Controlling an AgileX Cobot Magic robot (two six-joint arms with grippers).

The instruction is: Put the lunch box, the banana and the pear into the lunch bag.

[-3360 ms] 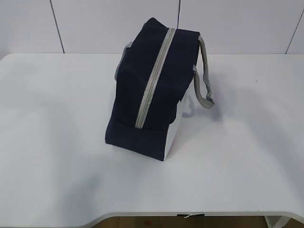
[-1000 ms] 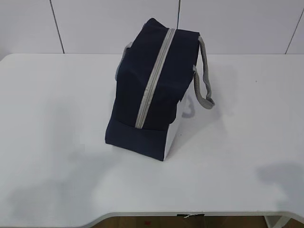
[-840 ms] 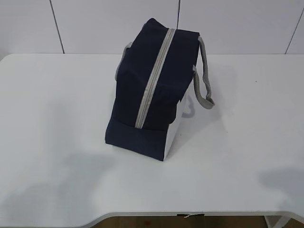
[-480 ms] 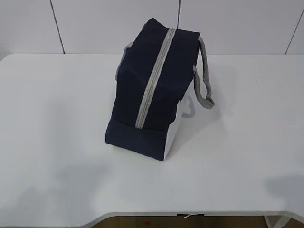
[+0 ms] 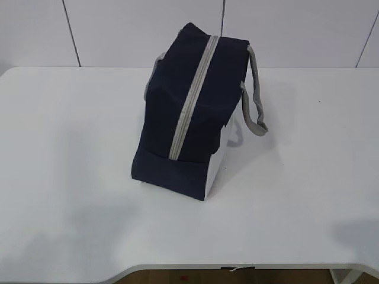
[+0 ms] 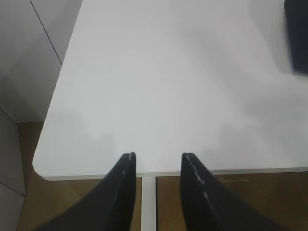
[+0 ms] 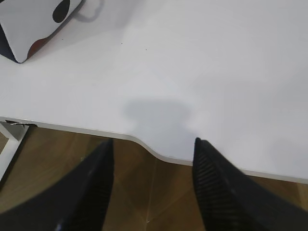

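Note:
The navy lunch bag (image 5: 189,112) stands in the middle of the white table (image 5: 71,130), its grey zipper (image 5: 192,100) shut along the top and a grey handle (image 5: 254,100) hanging on its right. One dark corner of the lunch bag (image 6: 298,33) shows in the left wrist view, its white side panel (image 7: 29,24) in the right wrist view. My left gripper (image 6: 158,156) hangs open and empty over the table's front left edge. My right gripper (image 7: 153,142) is open and empty above the front right edge. Neither gripper shows in the exterior view. The lunch box, banana and pear are out of view.
The table's front edge (image 5: 237,266) curves inward near the middle, with brown floor (image 7: 144,192) below it. A white table leg (image 6: 148,202) runs down under the left gripper. A white panelled wall (image 5: 118,29) stands behind the table.
The bag has not moved. The soft shadows on the near left and near right of the table have slid toward the front edge and faded.

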